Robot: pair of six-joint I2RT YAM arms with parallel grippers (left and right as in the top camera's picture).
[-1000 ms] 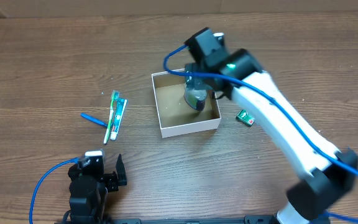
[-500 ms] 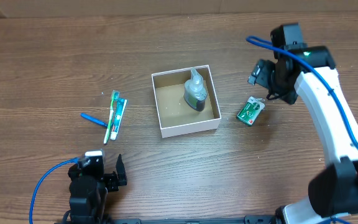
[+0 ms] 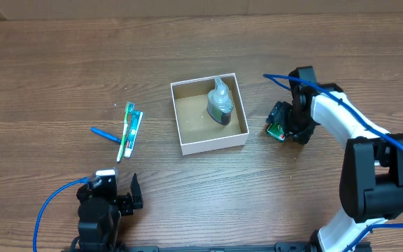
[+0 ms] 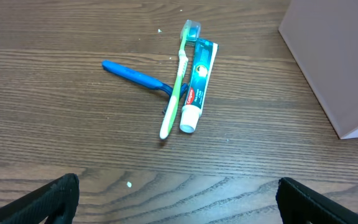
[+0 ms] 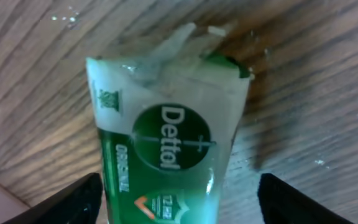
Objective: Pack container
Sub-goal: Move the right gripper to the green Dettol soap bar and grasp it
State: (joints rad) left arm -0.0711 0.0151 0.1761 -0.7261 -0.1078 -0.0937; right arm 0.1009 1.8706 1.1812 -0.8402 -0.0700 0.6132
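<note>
The container [image 3: 212, 143], a white-walled square box with a brown inside, stands mid-table and holds a clear bottle [image 3: 220, 103] in its right half. My right gripper [image 3: 283, 123] is open and low over a green Dettol soap packet [image 3: 276, 130] just right of the container; in the right wrist view the packet [image 5: 166, 155] lies between the open fingers. My left gripper [image 3: 114, 194] is open and empty near the front edge. A green toothbrush [image 4: 178, 81], toothpaste tube [image 4: 199, 84] and blue razor [image 4: 132, 73] lie left of the container.
The container's white wall [image 4: 340, 62] fills the right of the left wrist view. Blue cables trail from both arms. The toothbrush, toothpaste and razor lie together at the left [image 3: 126, 131].
My right arm left the bottle in the container, swung out to the right, then came down over the soap packet. The left arm has not moved.
</note>
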